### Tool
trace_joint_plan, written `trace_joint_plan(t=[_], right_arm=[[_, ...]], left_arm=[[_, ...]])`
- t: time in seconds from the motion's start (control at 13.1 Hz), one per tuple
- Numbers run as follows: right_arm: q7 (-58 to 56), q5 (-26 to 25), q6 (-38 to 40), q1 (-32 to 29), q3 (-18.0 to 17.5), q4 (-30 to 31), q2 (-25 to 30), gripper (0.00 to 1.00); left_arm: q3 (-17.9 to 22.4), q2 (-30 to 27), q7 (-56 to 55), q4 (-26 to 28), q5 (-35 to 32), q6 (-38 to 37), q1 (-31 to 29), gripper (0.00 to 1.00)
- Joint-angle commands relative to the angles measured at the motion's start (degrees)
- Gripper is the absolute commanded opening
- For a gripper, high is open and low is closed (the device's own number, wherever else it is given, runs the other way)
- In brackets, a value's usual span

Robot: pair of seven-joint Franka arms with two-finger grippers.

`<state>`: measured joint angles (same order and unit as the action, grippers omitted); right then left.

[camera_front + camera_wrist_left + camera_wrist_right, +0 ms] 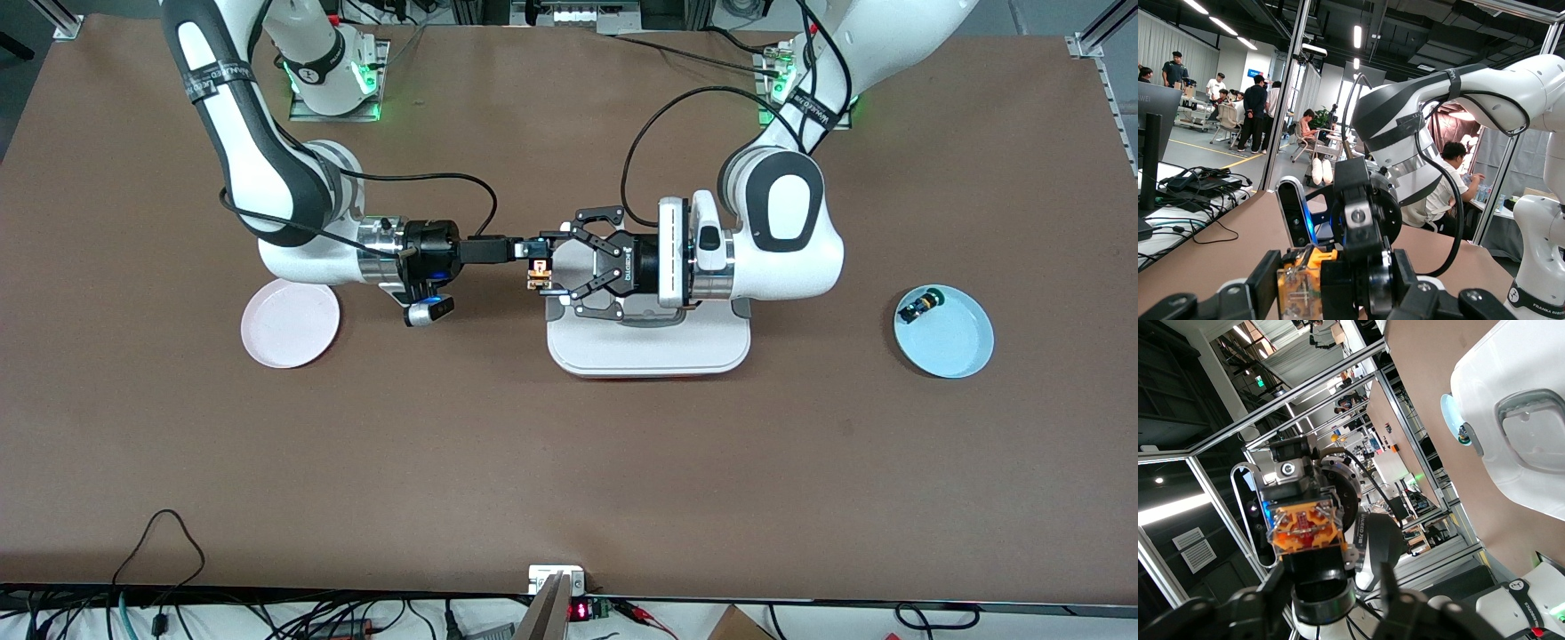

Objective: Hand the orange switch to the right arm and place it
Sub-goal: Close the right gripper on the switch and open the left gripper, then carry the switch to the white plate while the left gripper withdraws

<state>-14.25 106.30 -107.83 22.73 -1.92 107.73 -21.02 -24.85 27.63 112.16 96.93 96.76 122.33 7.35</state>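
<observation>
The orange switch (536,276) hangs in the air between the two grippers, over the edge of the white tray (649,351) toward the right arm's end. My left gripper (548,265) is shut on it. In the left wrist view its pads press the tan-orange block (1298,287) and the black collar. My right gripper (532,251) reaches in from the right arm's end. In the right wrist view its fingers (1395,600) stand open on either side of the collar, with a gap on one side. The orange rear block (1305,527) faces that camera.
A pink plate (291,323) lies under the right arm's wrist. A blue plate (956,347) toward the left arm's end holds a green-capped switch (918,307). Cables trail along the table edge nearest the front camera.
</observation>
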Motion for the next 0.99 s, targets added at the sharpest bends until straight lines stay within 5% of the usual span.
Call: trace_joint_plan(t=[0.0,0.23,0.38,0.46,0.53,0.91], right_arm=[[-0.43,0.75,-0.63,0.12,-0.37,-2.34,-1.47,0.31],[-0.87,0.75,-0.28,0.21,-0.37,-2.35,-1.57,0.28],[-0.96,0.75,-0.19,0.21,-0.37,-2.35,-1.57,0.28],[-0.96,0.75,-0.19,0.21,-0.37,-2.35,-1.57,0.28],[-0.96,0.66,-0.19,0.21,-0.37,-2.35,-1.57,0.28],[-1.22,0.23,-0.10,-0.05,-0.37,-2.35,-1.57,0.28]], left_arm=[[-0.29,-0.91,1.66,0.54,1.50,-0.16,-0.49,0.19],[-0.29,-1.00,1.57,0.54,1.50,-0.16,-0.49,0.19],[-0.38,-0.91,0.43,0.63,1.50,-0.42,-0.58,0.31],[-0.38,-1.00,0.17,0.72,1.50,-0.42,-0.67,0.91],[-0.38,-1.00,0.08,0.72,1.50,-0.51,-0.75,1.00],[-0.11,-1.61,-3.77,0.89,-0.33,-5.15,-2.33,1.00]])
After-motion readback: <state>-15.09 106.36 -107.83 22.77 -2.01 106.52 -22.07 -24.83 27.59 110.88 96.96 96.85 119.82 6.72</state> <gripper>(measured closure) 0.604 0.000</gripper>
